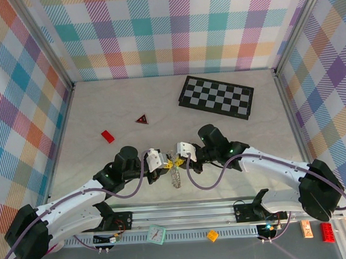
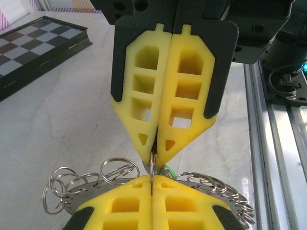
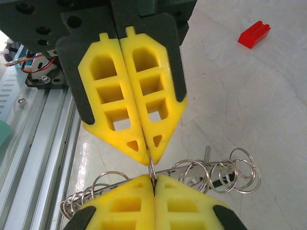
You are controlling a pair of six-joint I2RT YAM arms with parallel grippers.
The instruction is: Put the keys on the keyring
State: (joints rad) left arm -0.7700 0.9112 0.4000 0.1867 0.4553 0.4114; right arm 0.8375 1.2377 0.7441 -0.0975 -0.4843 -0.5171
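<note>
The keyring (image 1: 176,178) is a flat grey toothed plate (image 2: 72,200) hung with several small split rings (image 3: 240,170). It hangs between my two grippers just in front of the arm bases. My left gripper (image 2: 152,178) is shut on one small split ring (image 2: 152,166) on its rim. My right gripper (image 3: 154,177) is shut on the same ring (image 3: 152,167) from the opposite side, tip to tip with the left. A sliver of a key's green tag (image 2: 169,168) shows behind the fingers. A silver key shaft (image 3: 207,153) and a black clip (image 3: 225,181) sit among the rings.
A folded chessboard (image 1: 216,97) lies at the back right. A red triangle (image 1: 142,119) and a red brick (image 1: 108,136) lie at mid left. The aluminium rail (image 1: 183,213) runs along the near edge, close under the grippers. Plaid walls enclose the table.
</note>
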